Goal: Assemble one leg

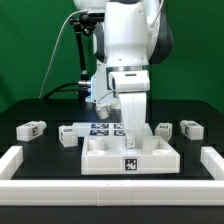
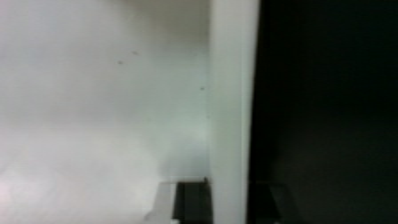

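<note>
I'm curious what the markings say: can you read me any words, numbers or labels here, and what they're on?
None: no words or numbers can be read.
Only black-and-white square patterns, without letters, on the big square piece, the small leg blocks and the marker board.
Wrist view: blurred, no text.

White Panda arm in glossy rounded shells.
The arm (image 1: 125, 35) has smooth white casings with a dark band (image 1: 163, 40) at three o'clock. A thin light grey cable (image 1: 76, 55) hangs at nine o'clock. The gripper (image 1: 130, 126) has a boxy white housing, with a bluish glow (image 1: 92, 95) at its nine o'clock.
</note>
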You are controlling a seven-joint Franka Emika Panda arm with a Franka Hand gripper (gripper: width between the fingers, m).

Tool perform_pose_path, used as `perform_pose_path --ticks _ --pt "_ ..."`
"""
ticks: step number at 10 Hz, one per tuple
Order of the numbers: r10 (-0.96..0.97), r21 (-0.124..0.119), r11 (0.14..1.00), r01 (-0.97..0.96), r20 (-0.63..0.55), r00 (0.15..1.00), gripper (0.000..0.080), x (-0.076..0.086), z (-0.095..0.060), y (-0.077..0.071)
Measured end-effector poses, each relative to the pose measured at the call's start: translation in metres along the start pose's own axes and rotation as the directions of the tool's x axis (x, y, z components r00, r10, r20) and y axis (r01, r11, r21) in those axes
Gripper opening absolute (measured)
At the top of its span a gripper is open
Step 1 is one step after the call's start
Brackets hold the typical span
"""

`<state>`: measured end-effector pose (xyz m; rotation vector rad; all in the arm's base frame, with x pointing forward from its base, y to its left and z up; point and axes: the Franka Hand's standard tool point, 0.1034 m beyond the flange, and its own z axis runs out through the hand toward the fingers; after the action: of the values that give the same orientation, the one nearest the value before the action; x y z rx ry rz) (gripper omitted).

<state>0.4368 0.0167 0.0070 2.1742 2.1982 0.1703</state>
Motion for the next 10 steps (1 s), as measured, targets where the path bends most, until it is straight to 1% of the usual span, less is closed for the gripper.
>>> perform_pose_path --ticks 1,2,3,4,5,6,8,9,10 --pt "0.037 0.012 0.999 -0.037 0.008 0.999 0.0061 0.016 -0.005 0.002" --pt "-0.001 0.049 0.999 -0.001 0.030 1.000 0.0061 0.032 -0.009 0.007" --pt "-0.020 0.086 0.996 0.016 0.048 0.999 0.0061 0.038 -0.010 0.012" --pt "-0.029 0.111 0.994 0.022 0.058 0.998 0.0061 0.040 -0.011 0.017" --pt "-0.023 0.102 0.995 0.017 0.054 0.998 0.0061 0.038 -0.009 0.015" --pt "-0.022 0.111 0.994 0.015 0.056 0.998 0.0061 0.037 -0.008 0.012" --pt "-0.024 0.115 0.993 0.017 0.056 0.998 0.0061 0.037 -0.007 0.011" --pt "-0.033 0.134 0.991 0.025 0.059 0.998 0.0061 0.038 -0.004 0.013" --pt "-0.038 0.152 0.988 0.028 0.062 0.997 0.0061 0.040 -0.001 0.018"
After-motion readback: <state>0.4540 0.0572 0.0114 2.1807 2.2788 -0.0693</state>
